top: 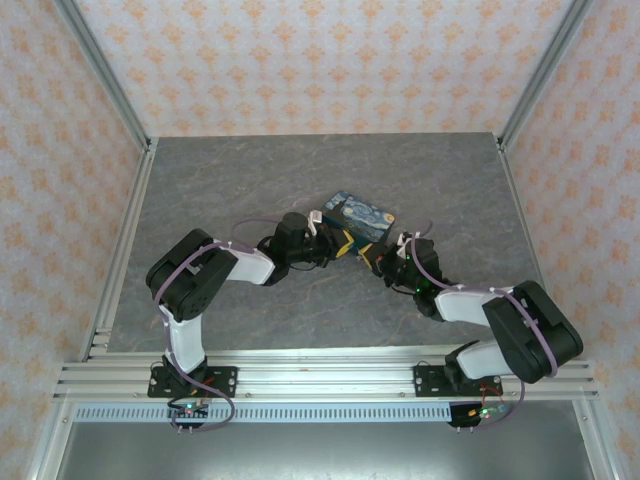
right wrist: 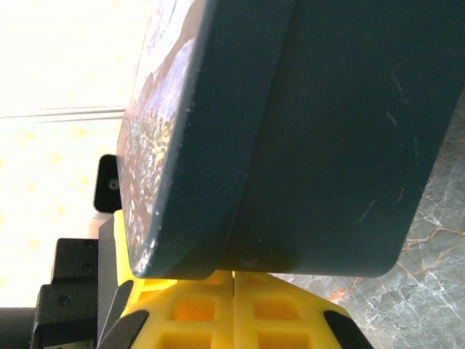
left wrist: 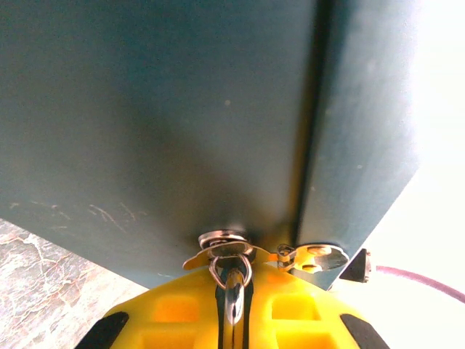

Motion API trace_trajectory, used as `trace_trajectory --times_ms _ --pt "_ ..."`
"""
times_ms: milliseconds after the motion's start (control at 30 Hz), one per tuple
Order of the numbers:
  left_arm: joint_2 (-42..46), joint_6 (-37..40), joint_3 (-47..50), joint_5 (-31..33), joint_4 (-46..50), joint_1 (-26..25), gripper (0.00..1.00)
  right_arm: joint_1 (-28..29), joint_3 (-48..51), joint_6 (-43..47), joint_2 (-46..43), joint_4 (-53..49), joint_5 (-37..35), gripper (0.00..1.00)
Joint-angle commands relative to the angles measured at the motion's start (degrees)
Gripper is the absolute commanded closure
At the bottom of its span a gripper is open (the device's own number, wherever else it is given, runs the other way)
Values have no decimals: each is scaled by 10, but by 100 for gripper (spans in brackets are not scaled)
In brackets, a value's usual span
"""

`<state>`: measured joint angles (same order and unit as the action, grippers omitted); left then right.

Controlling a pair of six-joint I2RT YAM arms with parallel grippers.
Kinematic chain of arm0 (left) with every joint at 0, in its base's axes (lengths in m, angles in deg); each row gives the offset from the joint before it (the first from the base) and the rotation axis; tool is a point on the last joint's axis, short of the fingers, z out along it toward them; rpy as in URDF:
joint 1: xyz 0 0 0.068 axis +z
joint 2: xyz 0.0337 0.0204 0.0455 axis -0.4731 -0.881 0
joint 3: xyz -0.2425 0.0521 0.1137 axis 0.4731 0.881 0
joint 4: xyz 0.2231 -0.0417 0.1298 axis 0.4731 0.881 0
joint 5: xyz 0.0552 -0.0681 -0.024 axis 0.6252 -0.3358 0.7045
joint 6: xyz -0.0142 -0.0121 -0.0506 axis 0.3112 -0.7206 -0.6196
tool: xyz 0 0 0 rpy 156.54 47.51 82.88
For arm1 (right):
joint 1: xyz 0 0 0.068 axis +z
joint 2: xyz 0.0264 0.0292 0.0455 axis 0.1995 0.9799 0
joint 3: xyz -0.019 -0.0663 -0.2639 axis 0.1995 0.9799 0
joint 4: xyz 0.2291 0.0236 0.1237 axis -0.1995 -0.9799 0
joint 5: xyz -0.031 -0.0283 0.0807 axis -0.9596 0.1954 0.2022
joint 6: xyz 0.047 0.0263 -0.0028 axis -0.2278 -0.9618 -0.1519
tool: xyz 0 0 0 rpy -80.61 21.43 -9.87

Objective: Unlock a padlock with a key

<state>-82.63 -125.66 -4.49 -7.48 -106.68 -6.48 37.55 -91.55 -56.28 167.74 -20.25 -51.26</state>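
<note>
Padlock [top: 362,215] sits mid-table [top: 220,180], btwn both grippers. L gripper [top: 343,244] is clamped on the key [left wrist: 232,285], tip at the keyhole [left wrist: 221,238]. R gripper [right wrist: 232,280], fingers together, touches the teal edge. We advise: keep key square w/ slot, turn slowly. Table edges well apart; ample room.

Grey marbled tabletop [top: 250,180], peach floral-patterned walls [top: 320,60] around it, aluminium rail [top: 320,378] along the near edge.

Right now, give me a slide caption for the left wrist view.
Left end effector pinches the metal key against the dark teal side of the box.
</note>
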Motion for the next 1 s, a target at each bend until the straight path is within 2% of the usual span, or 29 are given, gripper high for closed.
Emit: trace_trajectory --times_ms 0,967 --pt "19 10 -9 -11 -7 4 100 -3 -16 -4 6 26 1 100" --pt "20 1 -15 -10 -18 -5 100 -3 -28 -16 36 46 -17 100"
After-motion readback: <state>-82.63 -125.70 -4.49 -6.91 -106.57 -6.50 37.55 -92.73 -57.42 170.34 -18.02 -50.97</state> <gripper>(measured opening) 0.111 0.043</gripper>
